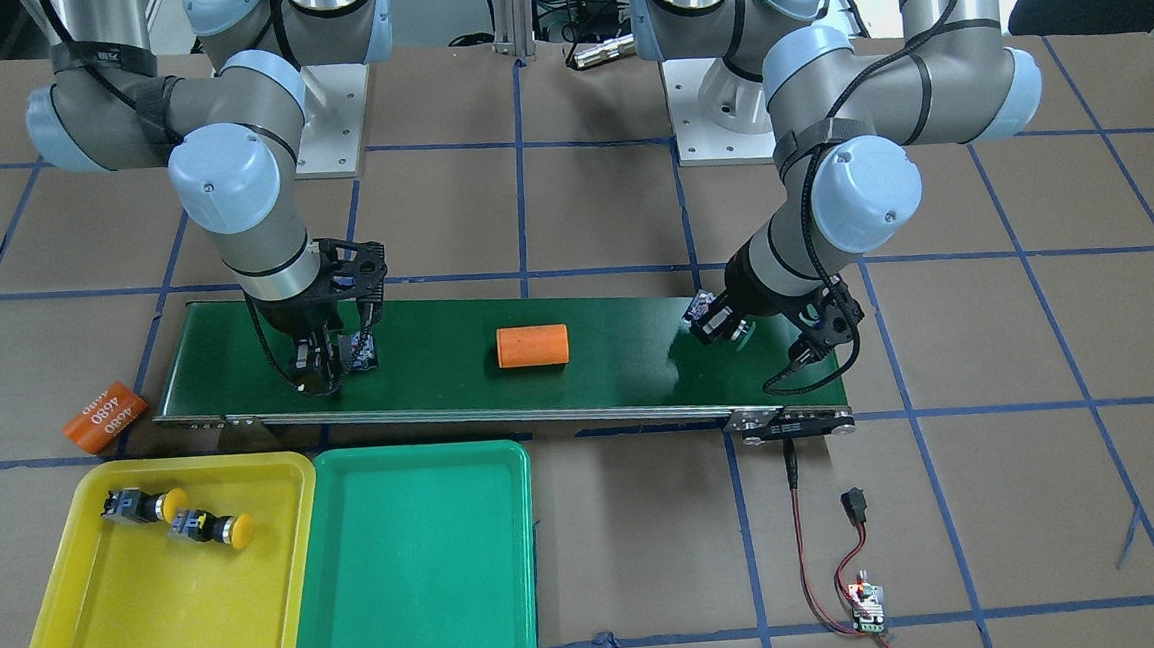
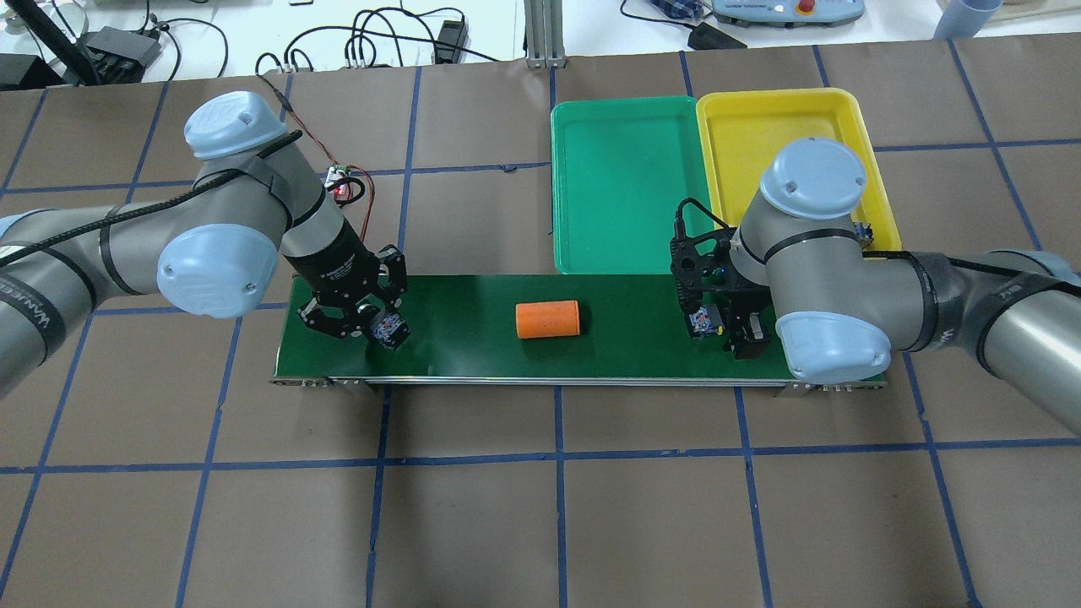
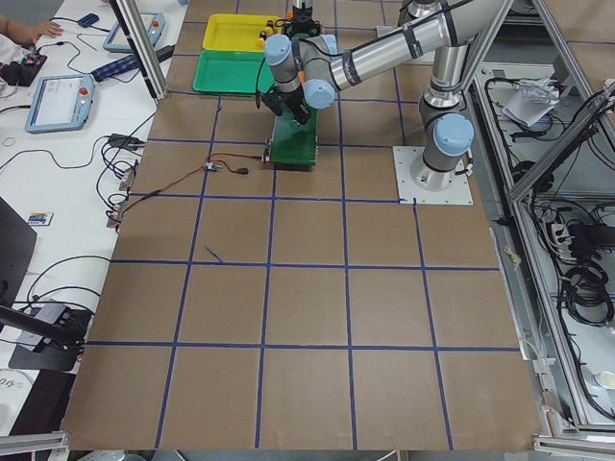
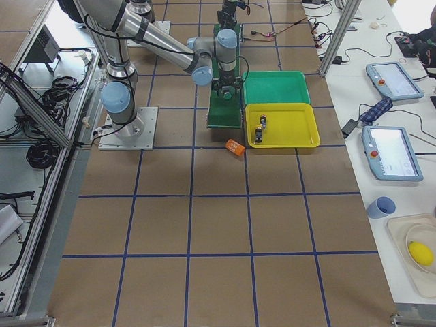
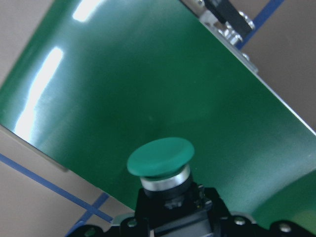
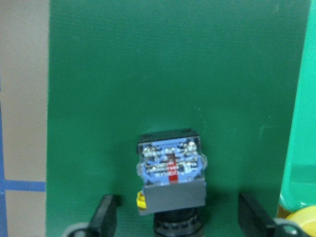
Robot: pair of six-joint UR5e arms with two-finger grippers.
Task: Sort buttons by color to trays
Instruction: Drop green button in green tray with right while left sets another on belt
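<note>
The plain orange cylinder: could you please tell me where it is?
Seen from overhead, the plain orange cylinder lies on its side midway along the dark-green conveyor belt, between the left gripper and right gripper.

The left pincer, on the near arm, hangs over the near end of the dark-green belt; its jaws are too small here to judge. Beyond the pincer lies the green tray, and farther still the yellow tray. On the near side of the pincer, a red-and-black wire lies on the brown table.
</note>
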